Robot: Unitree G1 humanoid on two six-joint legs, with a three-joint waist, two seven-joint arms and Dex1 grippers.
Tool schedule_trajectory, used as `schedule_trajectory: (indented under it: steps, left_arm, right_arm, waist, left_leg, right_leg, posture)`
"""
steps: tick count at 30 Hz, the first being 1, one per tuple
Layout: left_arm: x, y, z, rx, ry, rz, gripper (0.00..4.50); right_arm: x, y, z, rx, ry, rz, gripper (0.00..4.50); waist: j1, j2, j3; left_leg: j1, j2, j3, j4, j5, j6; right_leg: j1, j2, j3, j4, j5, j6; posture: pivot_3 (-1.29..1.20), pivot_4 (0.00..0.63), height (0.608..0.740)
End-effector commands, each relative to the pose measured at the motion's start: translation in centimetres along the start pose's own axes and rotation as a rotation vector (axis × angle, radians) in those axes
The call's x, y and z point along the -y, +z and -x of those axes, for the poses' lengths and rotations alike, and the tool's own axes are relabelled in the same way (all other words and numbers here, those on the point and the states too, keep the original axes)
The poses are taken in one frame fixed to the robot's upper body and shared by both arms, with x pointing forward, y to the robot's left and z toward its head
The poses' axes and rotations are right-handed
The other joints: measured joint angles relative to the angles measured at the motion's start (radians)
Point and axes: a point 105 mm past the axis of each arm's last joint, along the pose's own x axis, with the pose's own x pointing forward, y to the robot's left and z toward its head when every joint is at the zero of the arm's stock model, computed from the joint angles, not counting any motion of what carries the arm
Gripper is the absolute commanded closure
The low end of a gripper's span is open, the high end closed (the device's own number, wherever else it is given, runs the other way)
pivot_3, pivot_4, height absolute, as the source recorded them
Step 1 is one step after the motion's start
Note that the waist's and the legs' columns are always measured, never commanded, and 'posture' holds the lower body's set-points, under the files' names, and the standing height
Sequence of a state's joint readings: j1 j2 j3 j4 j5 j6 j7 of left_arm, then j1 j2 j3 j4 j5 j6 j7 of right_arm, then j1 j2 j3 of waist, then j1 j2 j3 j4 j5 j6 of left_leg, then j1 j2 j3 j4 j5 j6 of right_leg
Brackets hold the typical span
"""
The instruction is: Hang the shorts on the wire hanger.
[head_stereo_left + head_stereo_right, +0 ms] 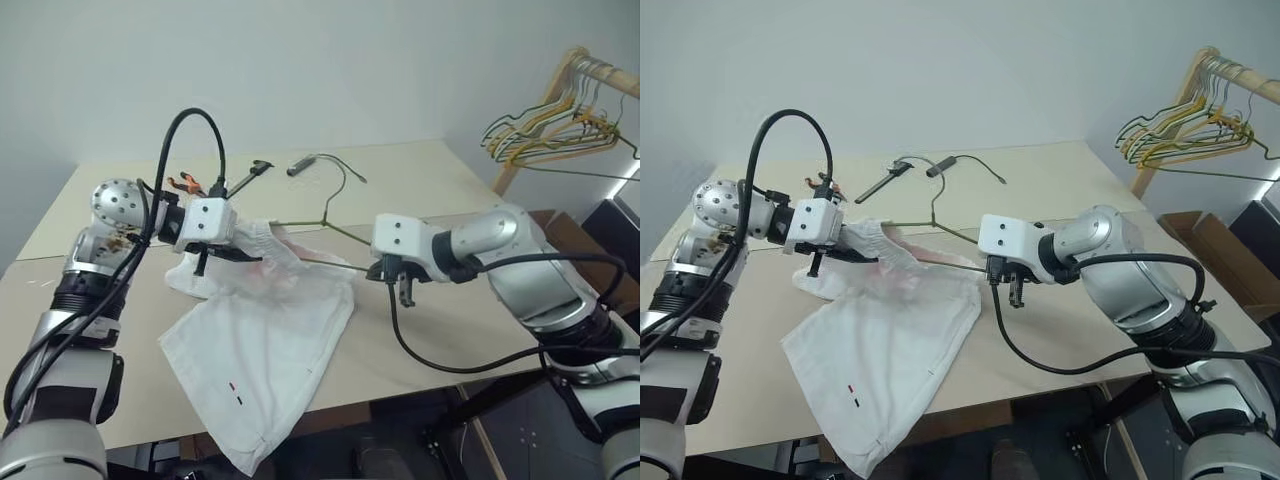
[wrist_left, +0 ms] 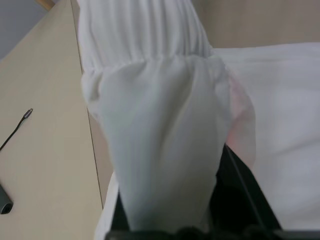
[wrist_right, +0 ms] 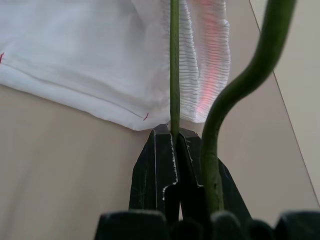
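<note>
White soft fabric, the shorts (image 1: 262,345), limp and light, is spread on the table (image 1: 420,180), its waistband pinched by the left gripper (image 1: 243,250); the thin stiff wire hanger (image 3: 174,60) is clamped by the right gripper (image 3: 176,142), best threaded at the waistband.

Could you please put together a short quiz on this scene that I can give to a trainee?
1. True or false: the right gripper has its jaws shut on the wire hanger.
2. Which part of the shorts is the left gripper pinching: A) a leg hem, B) the gathered waistband, C) the middle of a leg?
3. Where are the spare coloured hangers?

Key
1. True: the wrist view shows the thin wire clamped between the shut jaws.
2. B: the elastic waistband is bunched between its jaws.
3. On a wooden rack beyond the table's far right corner.
</note>
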State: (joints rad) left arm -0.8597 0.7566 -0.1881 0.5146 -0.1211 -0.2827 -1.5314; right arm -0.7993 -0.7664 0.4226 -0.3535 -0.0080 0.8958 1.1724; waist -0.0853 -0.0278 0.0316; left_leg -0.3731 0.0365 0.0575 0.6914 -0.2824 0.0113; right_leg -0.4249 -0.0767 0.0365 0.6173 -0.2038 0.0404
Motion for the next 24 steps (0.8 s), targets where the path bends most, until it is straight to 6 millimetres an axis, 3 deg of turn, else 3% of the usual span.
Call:
schedule_trajectory:
  steps: [1, 2, 7, 10, 11, 14, 16, 18, 20, 22, 24]
  left_arm:
    - [-1.3, 1.0, 0.5, 0.051, 0.099, -0.020, 4.47]
    - [-1.4, 0.9, 0.5, 0.056, 0.118, -0.007, 4.47]
    - [-1.2, 0.6, 1.4, 0.086, 0.173, 0.073, 4.50]
    - [-0.9, 0.2, 2.0, 0.078, 0.208, 0.107, 4.50]
    - [-0.7, 0.1, 2.2, 0.082, 0.223, 0.124, 4.50]
    - [-0.4, 0.1, 2.5, 0.090, 0.245, 0.154, 4.50]
    - [-0.2, 0.1, 2.6, 0.088, 0.252, 0.163, 4.50]
    - [-0.2, 0.2, 2.6, 0.089, 0.254, 0.168, 4.50]
    - [-0.2, 0.2, 2.7, 0.088, 0.258, 0.172, 4.50]
    - [-0.2, 0.3, 2.6, 0.088, 0.261, 0.176, 4.50]
    - [-0.3, 0.4, 2.5, 0.089, 0.266, 0.183, 4.50]
  right_arm:
    - [0.5, 1.5, 0.7, 0.082, -0.069, 0.073, 4.50]
    - [0.7, 1.4, 0.7, 0.097, -0.085, 0.059, 4.50]
    - [3.2, -1.5, 2.6, 0.099, -0.269, -0.088, 3.02]
    - [5.2, -4.7, 5.0, 0.128, -0.448, -0.250, 1.95]
    - [5.4, -6.6, 5.6, 0.133, -0.511, -0.318, 1.60]
    - [4.4, -10.2, 5.7, 0.129, -0.565, -0.410, 0.62]
    - [2.2, -11.6, 3.2, 0.142, -0.496, -0.485, 0.62]
    - [0.5, -11.3, 0.6, 0.197, -0.427, -0.543, 0.62]
    - [-0.3, -9.6, -1.4, 0.281, -0.367, -0.591, 0.62]
    - [-1.1, -6.4, -4.3, 0.422, -0.259, -0.663, 0.62]
    - [-1.1, -4.7, -7.3, 0.453, -0.204, -0.739, 0.62]
  waist:
    - [-0.005, 0.000, 0.000]
    - [-0.008, 0.000, 0.000]
    - [-0.011, 0.000, 0.000]
    - [-0.009, 0.000, 0.000]
    - [-0.008, -0.001, 0.000]
    - [0.000, -0.001, 0.000]
    - [0.004, -0.001, 0.000]
    - [-0.003, -0.001, -0.001]
    - [-0.012, -0.001, 0.000]
    - [-0.018, -0.001, 0.000]
    - [-0.024, -0.001, 0.000]
  left_leg:
    - [0.000, 0.000, 0.000, 0.002, 0.000, 0.000]
    - [0.000, 0.000, 0.000, 0.002, 0.000, 0.000]
    - [0.000, 0.000, 0.000, 0.003, 0.000, 0.001]
    - [0.000, -0.001, 0.000, 0.004, -0.001, 0.001]
    - [0.000, -0.001, 0.000, 0.004, -0.001, 0.001]
    - [0.000, -0.001, 0.000, 0.003, -0.001, 0.001]
    - [0.001, -0.001, 0.000, 0.003, -0.001, 0.001]
    - [0.004, 0.000, 0.000, 0.003, -0.001, 0.001]
    - [0.005, -0.001, 0.001, 0.003, -0.001, 0.001]
    - [0.006, -0.001, 0.001, 0.003, -0.001, 0.001]
    - [0.006, 0.000, 0.001, 0.003, -0.001, 0.001]
  right_leg:
    - [0.000, 0.000, 0.000, 0.001, 0.000, 0.000]
    - [0.000, 0.000, 0.000, 0.001, 0.000, 0.000]
    - [0.000, -0.001, 0.001, 0.004, -0.001, 0.001]
    - [0.000, -0.001, 0.001, 0.004, -0.001, 0.002]
    - [0.001, -0.001, 0.001, 0.004, -0.001, 0.002]
    - [0.001, -0.001, 0.001, 0.004, -0.001, 0.002]
    - [0.001, -0.001, 0.001, 0.005, -0.001, 0.002]
    - [0.002, 0.000, 0.003, 0.006, -0.001, 0.001]
    - [0.002, 0.000, 0.005, 0.008, -0.001, 0.002]
    - [0.002, 0.000, 0.007, 0.009, -0.001, 0.002]
    - [0.002, 0.001, 0.007, 0.009, -0.001, 0.002]
  posture:
    - [-0.10, 0.000, 0.740]
    - [-0.10, 0.000, 0.740]
    - [-0.09, 0.000, 0.740]
    - [-0.07, 0.000, 0.740]
    - [-0.06, 0.000, 0.740]
    - [-0.05, 0.000, 0.740]
    - [-0.04, 0.000, 0.740]
    - [-0.04, 0.000, 0.740]
    - [-0.04, 0.000, 0.740]
    - [-0.04, 0.000, 0.740]
    - [-0.04, 0.000, 0.740]
